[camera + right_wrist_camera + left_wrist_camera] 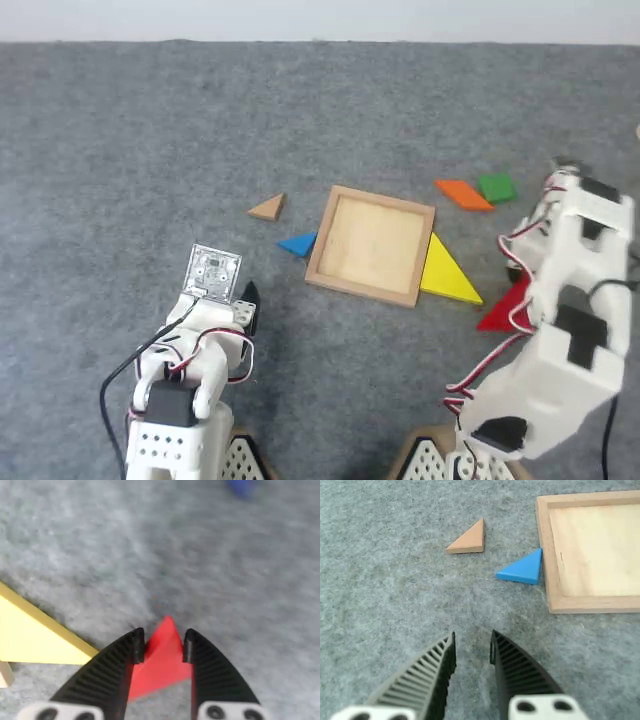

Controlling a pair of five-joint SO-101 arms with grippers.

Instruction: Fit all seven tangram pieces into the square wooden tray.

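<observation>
The square wooden tray (318, 262) lies mid-table with nothing inside. By its left side lie a blue triangle (298, 243) and a tan triangle (268, 208); the left wrist view shows the same blue triangle (522, 569), tan triangle (469, 540) and tray (545, 555). A yellow triangle (446, 273) touches the tray's right side. An orange parallelogram (464, 193) and a green square (496, 187) lie farther back. My left gripper (472, 642) hovers open over bare mat. My right gripper (164, 642) is open, its fingers either side of a red triangle's (162, 657) corner.
Grey mat covers the table. The right arm (570, 300) hangs over the red triangle (503, 308) and the mat at the right edge. A blurred blue thing (242, 487) lies beyond the right gripper. The yellow triangle (35, 635) sits close beside the red triangle.
</observation>
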